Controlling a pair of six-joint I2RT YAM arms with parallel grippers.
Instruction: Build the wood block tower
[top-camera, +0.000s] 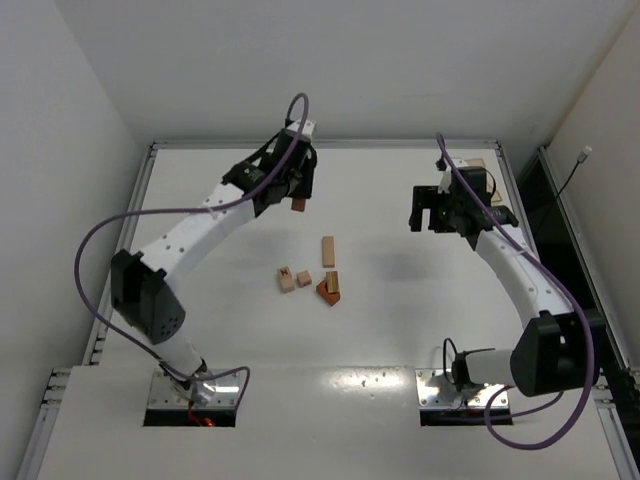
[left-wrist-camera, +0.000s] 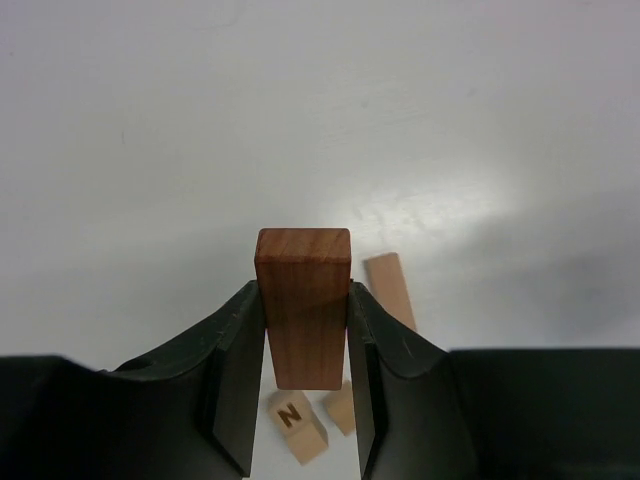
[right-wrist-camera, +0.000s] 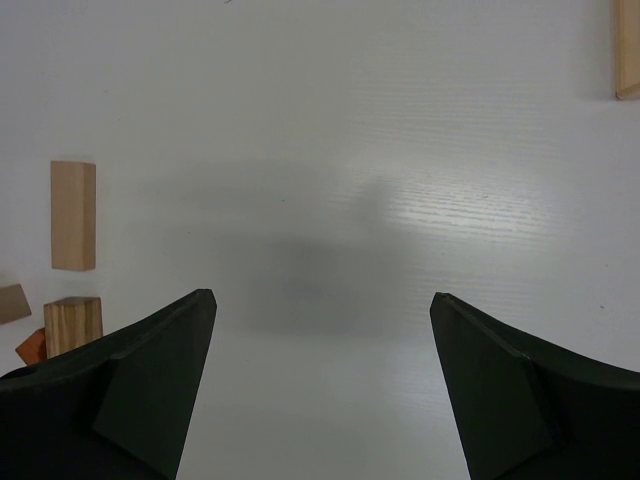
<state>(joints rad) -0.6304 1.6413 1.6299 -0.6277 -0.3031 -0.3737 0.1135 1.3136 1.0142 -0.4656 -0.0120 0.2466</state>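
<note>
My left gripper (top-camera: 297, 190) is shut on a reddish-brown wooden bar (left-wrist-camera: 303, 305), held high above the table at the back left; the bar also shows in the top view (top-camera: 298, 204). On the table's middle lie a tan bar (top-camera: 328, 251), two small tan cubes (top-camera: 294, 279), one marked N (left-wrist-camera: 298, 424), and an upright tan block on a reddish-orange block (top-camera: 330, 288). My right gripper (top-camera: 432, 212) is open and empty, above bare table right of the blocks. In its view the tan bar (right-wrist-camera: 73, 215) and the upright block (right-wrist-camera: 73, 323) lie at the left.
A tan wooden piece (top-camera: 478, 166) lies at the back right behind the right arm; its edge shows in the right wrist view (right-wrist-camera: 628, 50). The table's raised rim (top-camera: 330, 145) runs along the back.
</note>
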